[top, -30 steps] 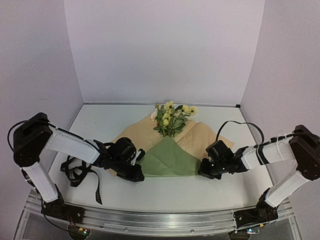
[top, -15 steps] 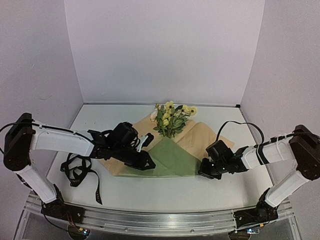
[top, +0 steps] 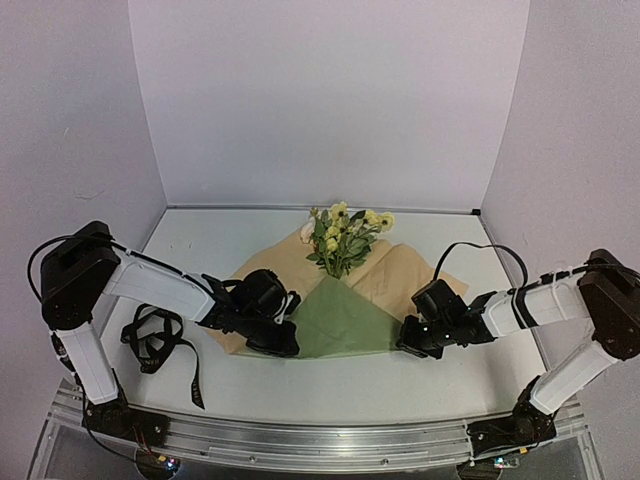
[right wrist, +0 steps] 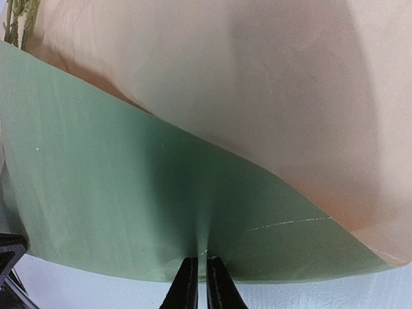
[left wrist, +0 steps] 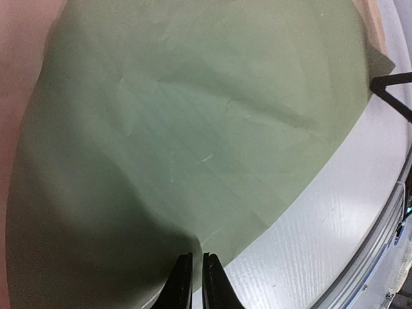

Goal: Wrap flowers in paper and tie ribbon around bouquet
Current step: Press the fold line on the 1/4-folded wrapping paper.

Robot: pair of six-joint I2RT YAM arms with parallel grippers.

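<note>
1. Because the near half of the paper (top: 345, 322) is folded up over the stems, olive face over tan, you have one claw at each near corner of that flap: the left gripper (top: 286, 346) at its left end, the right gripper (top: 404, 346) at its right end.
2. Your left claw's fingers (left wrist: 181, 283) stand almost together on the flap's edge, with the sheet bulging just behind them, so I judge it pressing along the fold to crease it. Your right claw is pinched on the edge; fine creases run out from its tips.
3. The right claw looks meant to steady the paper while the left creases the fold, ready for folding one side across.
4. The flowers (top: 344, 232) lie at the sheet's far end, blooms beyond the fold's peak; the ribbon (top: 152, 340) sits in a loose heap well to the left, untouched.
5. Only the overhead view shows you blooms, ribbon and both arms together. Only the wrist views show the fingertips, which the claw bodies hide from above; the right wrist also catches a sliver of greenery at its top left.
</note>
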